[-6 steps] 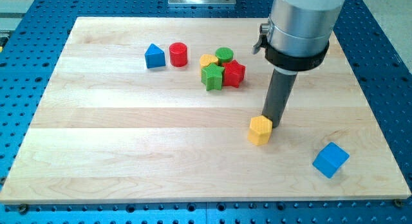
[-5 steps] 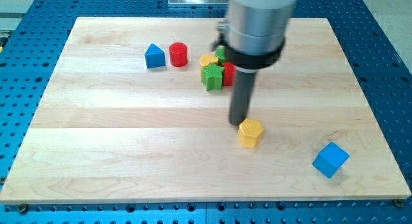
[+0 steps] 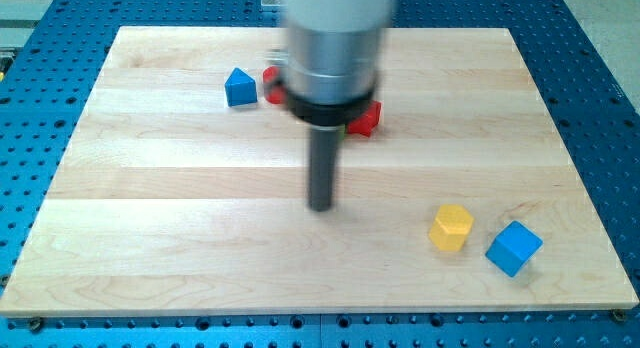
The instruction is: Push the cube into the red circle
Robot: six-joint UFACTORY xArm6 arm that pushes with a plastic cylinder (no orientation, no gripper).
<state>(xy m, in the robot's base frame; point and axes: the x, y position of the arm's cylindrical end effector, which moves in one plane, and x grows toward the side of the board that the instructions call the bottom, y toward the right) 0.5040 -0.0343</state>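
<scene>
Blue cube [image 3: 514,248] sits tilted near the bench's [image 3: 150,238] lower right corner, faces bright and clean, yellow block [image 3: 451,228] just beside it. My tip [image 3: 320,206] is mid-bench, well apart; no end effector jaws, only a blurred rod.

My tip [image 3: 320,207] stands on bare bench [image 3: 150,188]; yellow block [image 3: 451,228] sits just beside blue cube [image 3: 514,248], crowding its left.

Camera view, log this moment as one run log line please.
tip mid-board, touching no block | blue cube at view's lower right | yellow block just left of it | red circle mostly hidden behind arm | push already made
</scene>
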